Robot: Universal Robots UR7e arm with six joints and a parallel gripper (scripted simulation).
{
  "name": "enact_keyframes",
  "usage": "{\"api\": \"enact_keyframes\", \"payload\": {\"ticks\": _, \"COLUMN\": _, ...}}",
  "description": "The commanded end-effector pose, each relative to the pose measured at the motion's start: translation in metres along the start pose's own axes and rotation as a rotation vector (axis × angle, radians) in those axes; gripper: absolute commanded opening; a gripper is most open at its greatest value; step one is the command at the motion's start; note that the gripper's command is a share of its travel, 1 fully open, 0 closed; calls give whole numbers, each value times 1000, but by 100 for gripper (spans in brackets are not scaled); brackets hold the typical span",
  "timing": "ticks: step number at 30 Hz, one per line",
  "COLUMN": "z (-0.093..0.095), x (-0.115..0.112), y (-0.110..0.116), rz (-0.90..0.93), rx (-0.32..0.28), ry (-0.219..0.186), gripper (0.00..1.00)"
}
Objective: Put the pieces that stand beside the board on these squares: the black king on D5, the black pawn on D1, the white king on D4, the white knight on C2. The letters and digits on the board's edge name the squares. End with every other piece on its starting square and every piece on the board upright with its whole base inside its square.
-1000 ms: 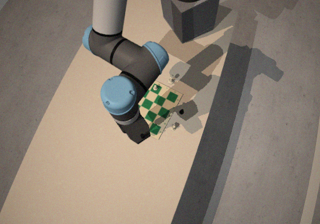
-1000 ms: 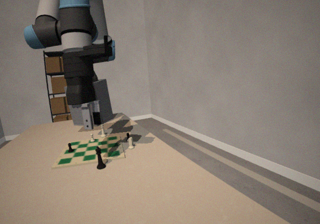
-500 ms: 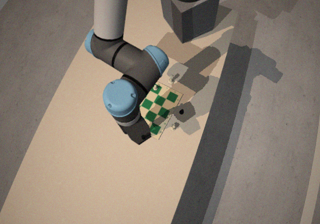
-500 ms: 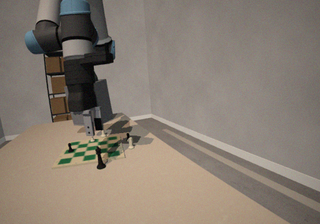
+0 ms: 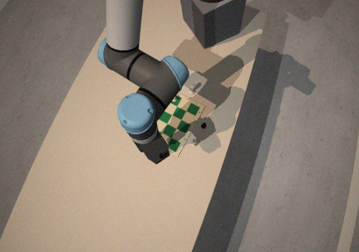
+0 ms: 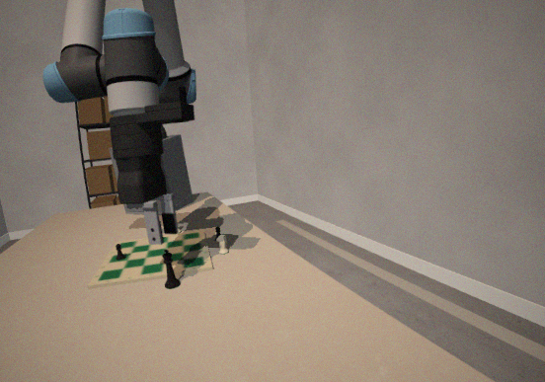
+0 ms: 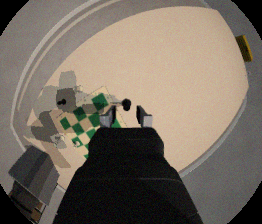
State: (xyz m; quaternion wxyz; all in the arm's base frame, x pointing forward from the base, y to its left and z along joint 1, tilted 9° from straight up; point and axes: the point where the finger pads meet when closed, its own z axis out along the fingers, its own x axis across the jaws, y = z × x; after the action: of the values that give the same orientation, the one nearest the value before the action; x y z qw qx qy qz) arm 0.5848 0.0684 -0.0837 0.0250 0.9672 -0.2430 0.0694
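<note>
White king (image 5: 192,89) (image 7: 58,140), hard to see at the wrist view's left, stands beside the board (image 5: 170,120) (image 6: 94,284) (image 7: 88,123), then come the shadowed black pawn (image 5: 203,126) (image 6: 217,231) (image 7: 61,102), faint white knight (image 5: 195,142) (image 6: 223,244) (image 7: 78,89), partly hidden board, and black king (image 6: 171,271) (image 7: 126,104) beside it, with the open gripper (image 6: 163,238) (image 7: 126,111) holding nothing.

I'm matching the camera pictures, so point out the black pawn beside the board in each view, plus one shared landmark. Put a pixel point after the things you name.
Top: black pawn (image 5: 203,126) (image 6: 217,231) (image 7: 61,102) right of the board, in shadow.
Exterior: just past the board's right edge, partly behind a white piece (image 6: 223,245).
Wrist: left of the board, in shadow.
Shared landmark: the green-and-cream board (image 5: 179,113) (image 6: 153,268) (image 7: 100,101).
</note>
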Motion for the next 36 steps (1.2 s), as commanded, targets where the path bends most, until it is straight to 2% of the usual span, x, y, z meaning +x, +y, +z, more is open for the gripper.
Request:
{"api": "enact_keyframes", "payload": {"ticks": 1, "z": 6, "x": 3, "y": 0, "rz": 1, "rx": 2, "ry": 5, "gripper": 79}}
{"api": "enact_keyframes", "payload": {"ticks": 12, "z": 11, "x": 2, "y": 0, "rz": 1, "rx": 1, "ry": 4, "gripper": 79}}
{"api": "enact_keyframes", "payload": {"ticks": 36, "z": 11, "x": 2, "y": 0, "rz": 1, "rx": 2, "ry": 5, "gripper": 79}}
